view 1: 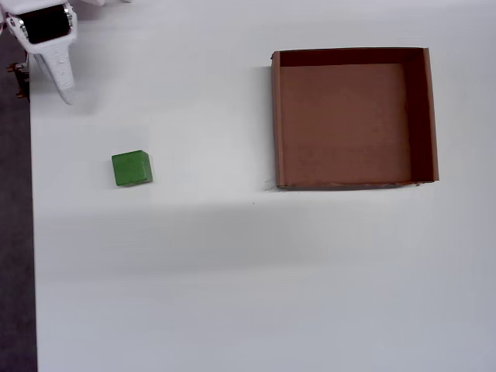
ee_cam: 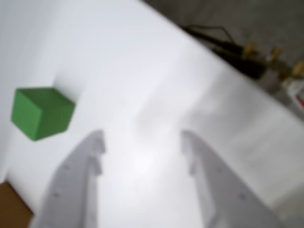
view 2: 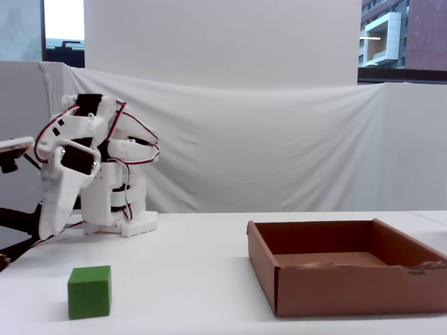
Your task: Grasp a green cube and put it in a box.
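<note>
The green cube [view 1: 132, 168] sits on the white table, left of the box, and also shows in the fixed view [view 2: 89, 291]. The box [view 1: 277, 124] is a shallow brown cardboard tray at the right with nothing in it; it shows in the fixed view [view 2: 349, 289] too. My gripper [view 1: 65, 91] hangs above the table's far left corner, apart from the cube. In the wrist view the gripper [ee_cam: 142, 140] has its jaws wide apart with nothing between them. There the cube [ee_cam: 42, 113] lies to the left of the left finger [ee_cam: 76, 180]. A brown corner of the box [ee_cam: 12, 209] shows at bottom left.
The arm's white base [view 2: 122, 209] stands at the table's back left. The table's left edge [view 1: 32, 232] runs close to the cube's side. Dark cables and small items [ee_cam: 247, 59] lie beyond the table edge. A white cloth [view 2: 279, 139] hangs behind.
</note>
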### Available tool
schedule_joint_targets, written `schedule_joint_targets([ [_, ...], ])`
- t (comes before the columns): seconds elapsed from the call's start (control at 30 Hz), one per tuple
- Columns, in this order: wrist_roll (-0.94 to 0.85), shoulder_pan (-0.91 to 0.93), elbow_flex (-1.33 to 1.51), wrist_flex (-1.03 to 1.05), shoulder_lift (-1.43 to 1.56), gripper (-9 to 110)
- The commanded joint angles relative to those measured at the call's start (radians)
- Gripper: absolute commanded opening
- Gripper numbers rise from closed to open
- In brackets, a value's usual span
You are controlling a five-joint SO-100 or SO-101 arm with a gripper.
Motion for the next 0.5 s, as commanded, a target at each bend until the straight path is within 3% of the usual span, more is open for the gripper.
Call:
schedule_joint_targets([
  [0.0,-0.052,-0.015,-0.029,-0.012,0.003,22],
  [0.47,-0.247,-0.023,-0.267,-0.091,-0.345,22],
])
